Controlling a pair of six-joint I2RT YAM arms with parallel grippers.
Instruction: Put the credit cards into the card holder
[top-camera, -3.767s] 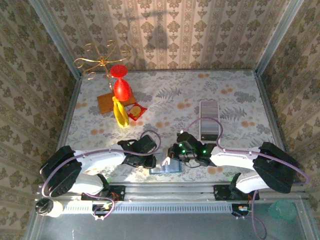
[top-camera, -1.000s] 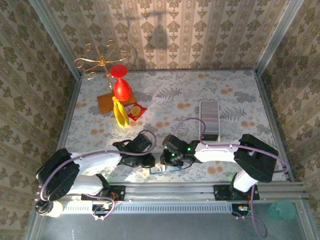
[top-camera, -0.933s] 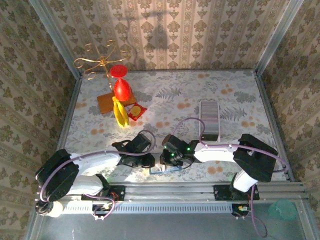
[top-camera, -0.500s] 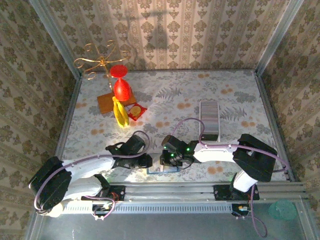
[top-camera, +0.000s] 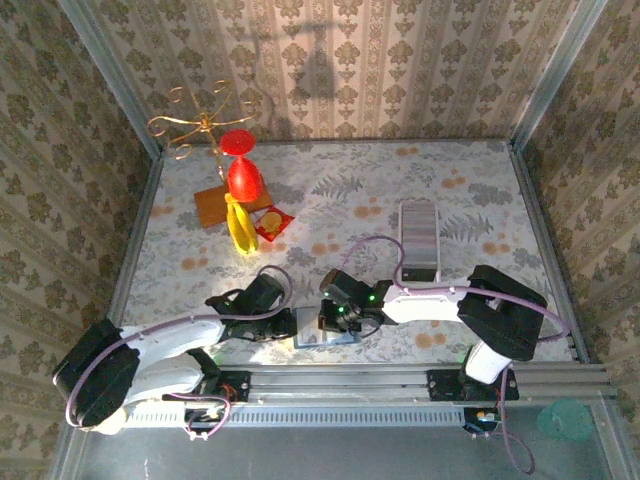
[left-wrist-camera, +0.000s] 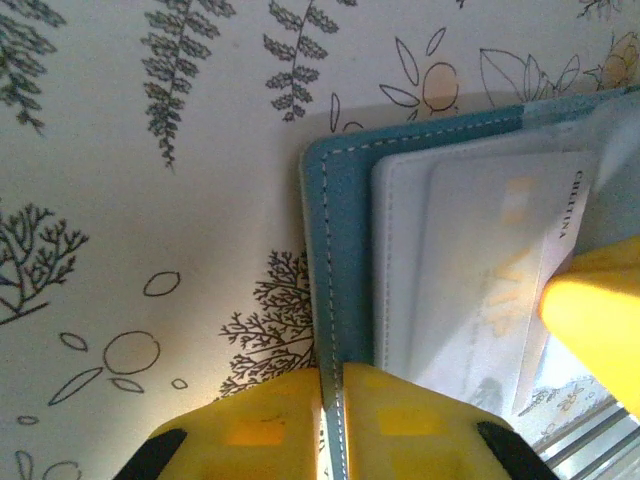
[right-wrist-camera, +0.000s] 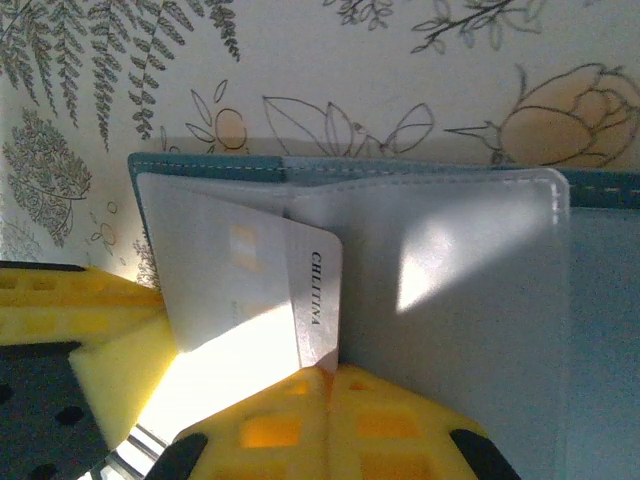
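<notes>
At the near table (top-camera: 470, 190) edge, the left pincer (left-wrist-camera: 333, 378) clamps the card holder (left-wrist-camera: 338, 210) (right pincer (right-wrist-camera: 330, 378) pinches a credit card (right-wrist-camera: 245, 285)).

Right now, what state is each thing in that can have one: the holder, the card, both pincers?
card holder: open, flat on the table, one edge clamped.
credit card: tilted against the holder's clear sleeve; how far in is unclear.
left pincer: shut on the card holder's edge.
right pincer: shut on the credit card's corner.
</notes>
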